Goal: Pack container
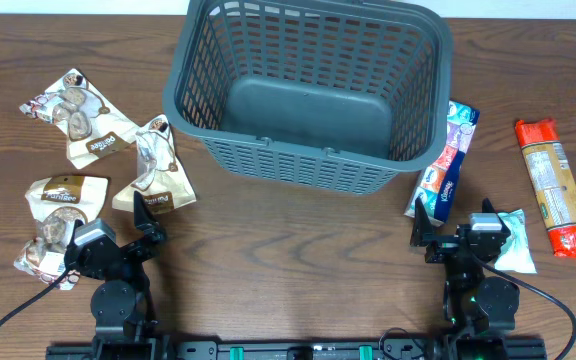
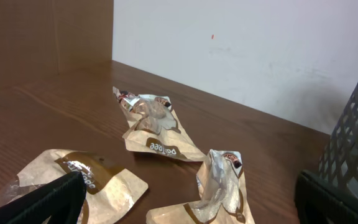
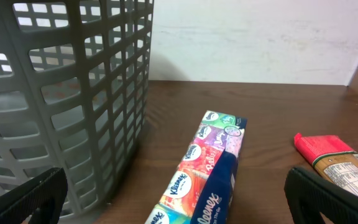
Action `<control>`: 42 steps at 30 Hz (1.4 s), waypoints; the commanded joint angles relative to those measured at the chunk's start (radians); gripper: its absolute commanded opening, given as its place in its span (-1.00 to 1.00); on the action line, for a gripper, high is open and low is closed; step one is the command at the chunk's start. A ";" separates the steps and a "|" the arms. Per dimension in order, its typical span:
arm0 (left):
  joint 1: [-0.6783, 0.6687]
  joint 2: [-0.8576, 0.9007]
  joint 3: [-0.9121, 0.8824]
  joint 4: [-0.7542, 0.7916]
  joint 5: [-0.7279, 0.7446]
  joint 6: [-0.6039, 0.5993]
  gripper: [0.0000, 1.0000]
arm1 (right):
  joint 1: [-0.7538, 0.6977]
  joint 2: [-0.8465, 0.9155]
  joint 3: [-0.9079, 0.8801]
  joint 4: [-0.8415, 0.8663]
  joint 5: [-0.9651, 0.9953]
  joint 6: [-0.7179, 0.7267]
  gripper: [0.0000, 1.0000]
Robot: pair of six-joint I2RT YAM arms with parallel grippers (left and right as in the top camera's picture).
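Left claw (image 2: 188,202) and right claw (image 3: 179,199) gape wide and empty at 7 and 5 o'clock; the container (image 1: 308,150) stands upright and empty at 12 o'clock on the surface (image 1: 288,260), likely light and stiff, its slotted rim the surest hold.

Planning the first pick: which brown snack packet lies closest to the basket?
The rightmost packet, just off the near left corner of the basket.

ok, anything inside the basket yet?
Nothing: from overhead, the basket shows a bare grey base, with no packets in it. The patch of table underneath it is covered, so that part cannot be seen.
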 commanded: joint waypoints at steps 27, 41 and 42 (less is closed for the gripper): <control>-0.005 -0.006 -0.021 -0.027 -0.005 0.014 0.97 | 0.008 -0.006 -0.006 0.003 -0.025 0.137 0.99; -0.005 0.190 0.202 -0.126 0.140 0.023 0.97 | -0.020 0.061 0.204 -0.218 -0.011 0.218 0.98; -0.005 0.232 0.235 -0.129 0.146 0.023 0.97 | -0.027 0.084 0.242 -0.252 -0.007 0.198 0.98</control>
